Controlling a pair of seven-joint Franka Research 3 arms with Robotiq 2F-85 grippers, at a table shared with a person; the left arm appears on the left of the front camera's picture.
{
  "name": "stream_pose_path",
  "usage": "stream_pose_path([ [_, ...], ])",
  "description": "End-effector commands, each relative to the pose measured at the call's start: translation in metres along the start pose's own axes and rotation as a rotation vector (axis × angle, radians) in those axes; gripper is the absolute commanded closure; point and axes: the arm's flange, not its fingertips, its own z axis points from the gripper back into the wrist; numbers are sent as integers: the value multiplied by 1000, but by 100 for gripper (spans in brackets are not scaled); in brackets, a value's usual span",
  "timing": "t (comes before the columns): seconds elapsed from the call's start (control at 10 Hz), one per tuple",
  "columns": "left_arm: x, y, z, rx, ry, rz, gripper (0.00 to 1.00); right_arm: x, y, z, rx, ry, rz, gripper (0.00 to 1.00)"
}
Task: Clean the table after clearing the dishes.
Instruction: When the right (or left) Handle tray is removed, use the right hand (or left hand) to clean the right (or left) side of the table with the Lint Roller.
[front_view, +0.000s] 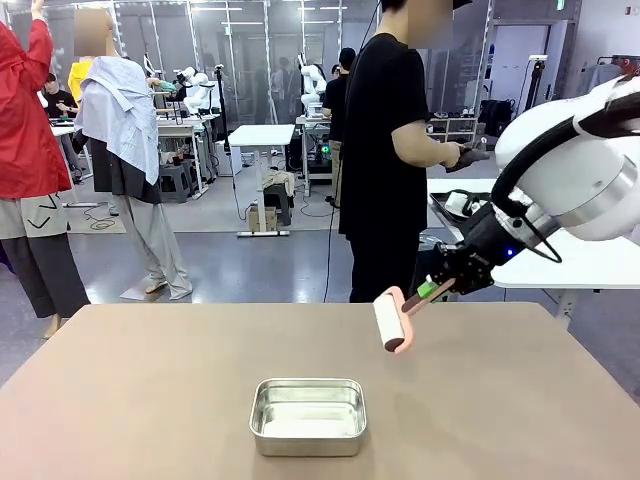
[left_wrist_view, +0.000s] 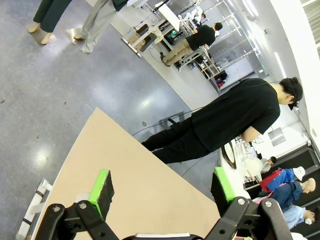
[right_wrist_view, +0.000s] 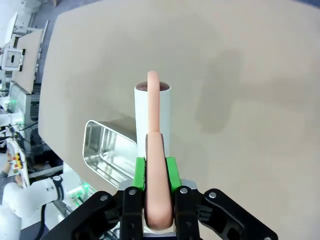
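right pincer (front_view: 432, 290) clamped on roller (front_view: 389, 320) handle | left pincer (left_wrist_view: 162, 187) wide, empty | table (front_view: 150, 400) under roller, seems not touched yet | pan (front_view: 308, 415) left of right pincer, lower | clearing seems done, wiping is left

Quantities: desk (front_view: 120, 400), one. Steel pan (front_view: 307, 415), one. Lint roller (front_view: 389, 320), one. Robot hands, two: left hand (left_wrist_view: 161, 184), right hand (right_wrist_view: 156, 172).

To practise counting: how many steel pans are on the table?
1: the pan sits on the table, middle, near the robot's edge. None seems hidden.
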Motion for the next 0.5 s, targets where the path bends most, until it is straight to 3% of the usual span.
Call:
stream_pose_path([
  [0.0,0,-1,2,10,5,5,0,20,7,-14,124,128,48,100],
  [0.1,0,-1,2,10,5,5,0,0,0,0,0,0,0,100],
  [0.4,0,-1,2,10,5,5,0,0,0,0,0,0,0,100],
])
